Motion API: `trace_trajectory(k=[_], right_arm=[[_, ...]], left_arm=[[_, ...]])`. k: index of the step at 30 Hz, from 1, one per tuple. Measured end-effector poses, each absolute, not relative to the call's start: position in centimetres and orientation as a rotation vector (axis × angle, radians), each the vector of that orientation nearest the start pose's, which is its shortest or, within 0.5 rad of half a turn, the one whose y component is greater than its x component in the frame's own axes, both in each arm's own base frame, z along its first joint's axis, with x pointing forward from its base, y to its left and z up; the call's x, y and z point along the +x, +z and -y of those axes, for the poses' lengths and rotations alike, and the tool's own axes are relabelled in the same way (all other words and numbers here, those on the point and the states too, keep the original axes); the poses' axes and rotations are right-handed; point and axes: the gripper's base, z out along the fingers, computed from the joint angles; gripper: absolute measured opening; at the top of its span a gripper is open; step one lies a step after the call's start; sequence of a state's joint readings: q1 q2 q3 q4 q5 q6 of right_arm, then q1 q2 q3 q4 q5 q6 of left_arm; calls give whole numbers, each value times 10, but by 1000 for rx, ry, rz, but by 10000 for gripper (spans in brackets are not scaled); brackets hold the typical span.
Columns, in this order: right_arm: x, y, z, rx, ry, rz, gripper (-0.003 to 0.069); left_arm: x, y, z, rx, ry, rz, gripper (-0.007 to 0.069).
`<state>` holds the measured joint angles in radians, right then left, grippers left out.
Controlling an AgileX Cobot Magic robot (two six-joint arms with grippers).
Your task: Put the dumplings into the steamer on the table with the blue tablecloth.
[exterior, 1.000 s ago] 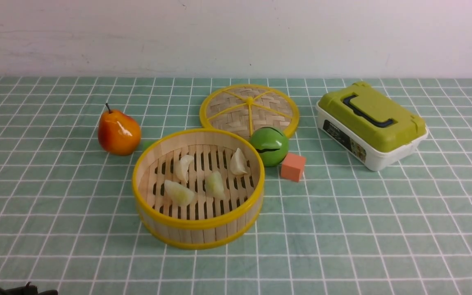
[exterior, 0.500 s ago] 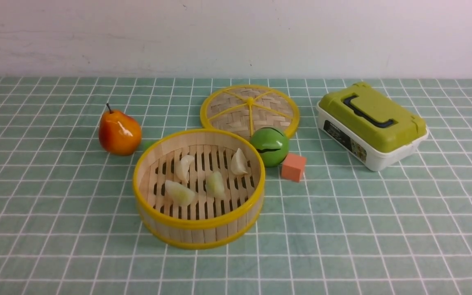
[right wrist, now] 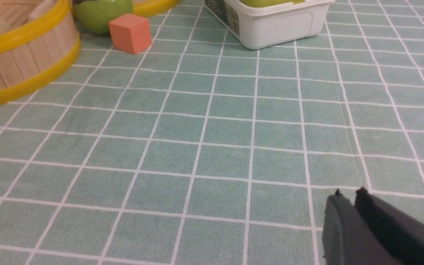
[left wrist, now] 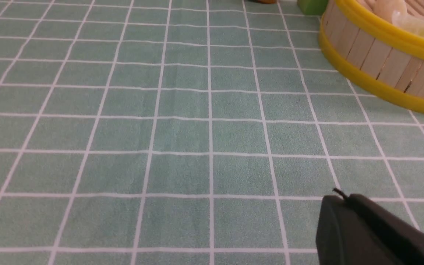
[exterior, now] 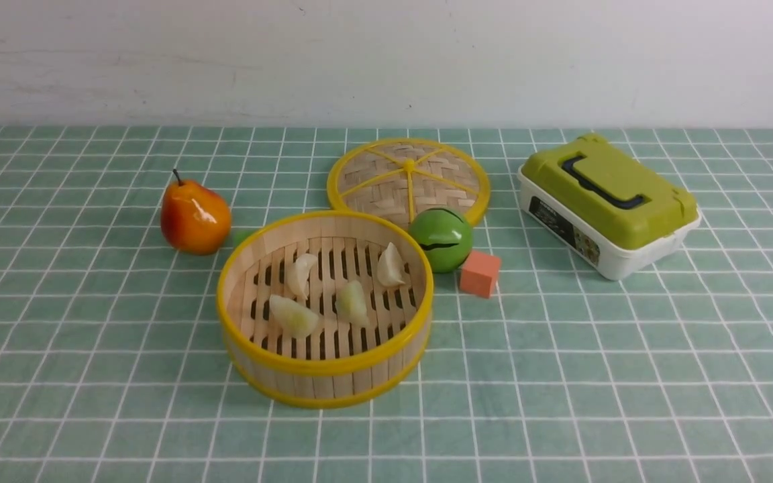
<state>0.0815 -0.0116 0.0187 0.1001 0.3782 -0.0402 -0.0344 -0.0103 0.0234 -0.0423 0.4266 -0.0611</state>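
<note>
Status: all four dumplings sat inside the steamer (exterior: 325, 376), on its slatted floor. None lay on the blue tablecloth (exterior: 628, 376).

- Two whitish dumplings toward the far wall (exterior: 302, 274) (exterior: 391, 265), two greenish dumplings nearer us (exterior: 292, 315) (exterior: 353, 302).
- Long axes: three ran roughly near-edge to far-edge. The left greenish one lay diagonal.
- The steamer stood mid-counter, a bit toward the counter's left edge. The pear (exterior: 195, 216) was just beside it on the far-left, and the green ball (exterior: 441, 239) touched or nearly touched its far-right rim.
- The woven lid (exterior: 408, 178) lay flat behind the steamer, not on it.

Jaws:
- Left jaws were clenched on nothing, low over bare cloth by the counter's near edge.
- Right jaws were close together with a thin seam at the tips and nothing between them. We couldn't tell if they were fully closed.
- Neither arm showed in the front view.

The relation that mattered: the steamer lay ahead of both jaws and between them, well apart from each. It appeared in the left wrist view (left wrist: 381, 70) and in the right wrist view (right wrist: 20, 70). We judged the left arm slightly nearer, since the steamer sat left of centre.

We judged placing done. No dumpling was left to reach for, so the next move looked like a hold or park, not a grasp.
</note>
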Motion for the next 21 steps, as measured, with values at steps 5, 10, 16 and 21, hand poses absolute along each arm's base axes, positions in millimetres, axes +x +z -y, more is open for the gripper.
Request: trace_trajectory(k=[5,10,16,21], right_arm=[[52,174,-8,-52,127,-1868,62],[52,174,-8,-52,127,-1868,69],[52,174,-8,-52,127,-1868,73],[52,174,-8,-52,127,-1868,76]], left_arm=[[51,168,3,-138,-167,-1918,-14],[51,168,3,-149,-175,-1917,-14],[51,168,3,-149,-175,-1917,-14],[51,168,3,-149,-175,-1917,-14]])
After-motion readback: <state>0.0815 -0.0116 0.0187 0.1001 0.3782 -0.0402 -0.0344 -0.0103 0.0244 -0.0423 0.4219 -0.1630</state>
